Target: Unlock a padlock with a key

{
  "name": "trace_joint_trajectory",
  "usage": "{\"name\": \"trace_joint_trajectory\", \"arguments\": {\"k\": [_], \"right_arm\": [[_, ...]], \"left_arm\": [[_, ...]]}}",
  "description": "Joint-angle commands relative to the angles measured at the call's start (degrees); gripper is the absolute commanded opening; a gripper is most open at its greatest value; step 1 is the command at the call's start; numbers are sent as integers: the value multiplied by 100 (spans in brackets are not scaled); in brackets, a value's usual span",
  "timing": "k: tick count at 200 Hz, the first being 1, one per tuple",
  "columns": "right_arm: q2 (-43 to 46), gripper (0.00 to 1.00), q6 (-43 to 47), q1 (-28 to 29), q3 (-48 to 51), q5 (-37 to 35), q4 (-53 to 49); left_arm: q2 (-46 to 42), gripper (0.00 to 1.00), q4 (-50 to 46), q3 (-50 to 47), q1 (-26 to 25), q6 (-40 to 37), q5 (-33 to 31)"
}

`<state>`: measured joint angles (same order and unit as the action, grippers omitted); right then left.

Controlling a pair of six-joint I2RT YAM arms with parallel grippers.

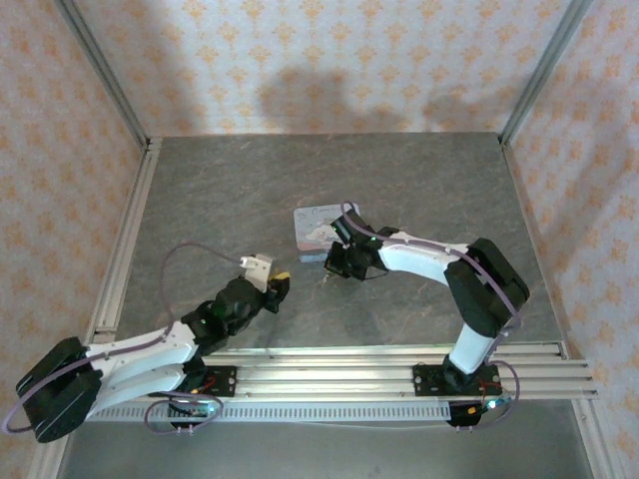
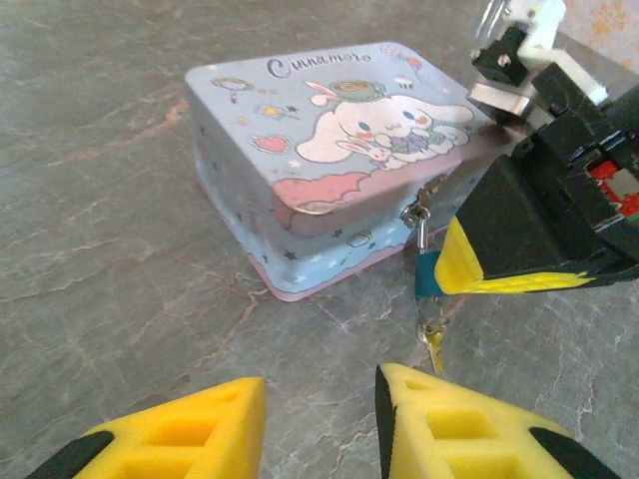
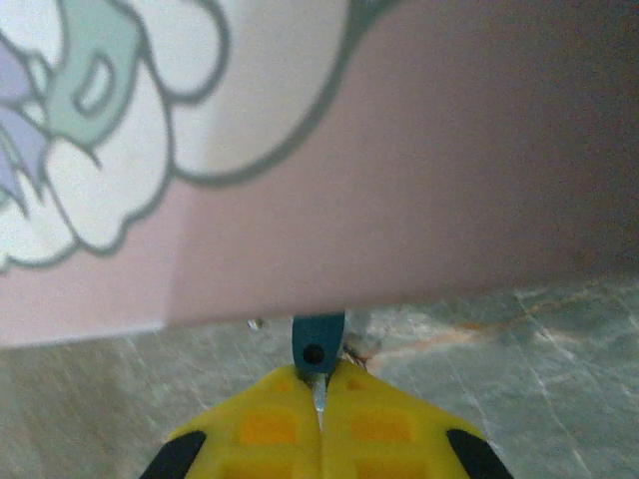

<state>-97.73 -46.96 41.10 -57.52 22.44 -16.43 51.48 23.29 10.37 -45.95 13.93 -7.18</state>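
Note:
The padlock (image 2: 427, 275), tiny and dark teal, hangs from the hasp of a light-blue cartoon tin (image 2: 329, 150) on its front side. My right gripper (image 3: 321, 394) is shut on the padlock (image 3: 318, 342), whose end with a small round hole pokes out past the yellow fingertips (image 2: 467, 261). The brass key (image 2: 432, 345) hangs just below the padlock, on a small ring. My left gripper (image 2: 319, 429) is open and empty, well above the table, with the key just beyond its right finger. From above, the left gripper (image 1: 281, 286) sits left of the right gripper (image 1: 335, 262).
The tin (image 1: 318, 228) sits mid-table on the grey stone-look surface (image 1: 220, 200). Aluminium rails (image 1: 399, 364) run along the near edge, and patterned walls close in the left, back and right sides. Bare table lies left of and behind the tin.

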Motion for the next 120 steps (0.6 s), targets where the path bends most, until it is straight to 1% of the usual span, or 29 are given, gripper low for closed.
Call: {"name": "trace_joint_trajectory", "arguments": {"k": [1, 16, 33, 57, 85, 104, 120], "right_arm": [[105, 0, -1079, -28, 329, -160, 734], [121, 0, -1395, -15, 424, -284, 956], [162, 0, -1588, 11, 417, -519, 967], [228, 0, -1719, 68, 327, -861, 871], [146, 0, -1677, 115, 135, -1042, 631], [106, 0, -1588, 135, 1, -1130, 409], [102, 0, -1531, 135, -40, -1162, 292]], "left_arm": [[-593, 35, -527, -163, 77, 126, -283], [-1041, 35, -777, -251, 104, 142, -300], [-1555, 35, -1089, -340, 137, 153, -332], [-2317, 35, -1586, -423, 199, 167, -363], [-3119, 35, -2092, -505, 262, 222, -347], [-3426, 35, -2366, -471, 288, 249, -289], [-3414, 34, -2503, -375, 298, 274, -246]]}}
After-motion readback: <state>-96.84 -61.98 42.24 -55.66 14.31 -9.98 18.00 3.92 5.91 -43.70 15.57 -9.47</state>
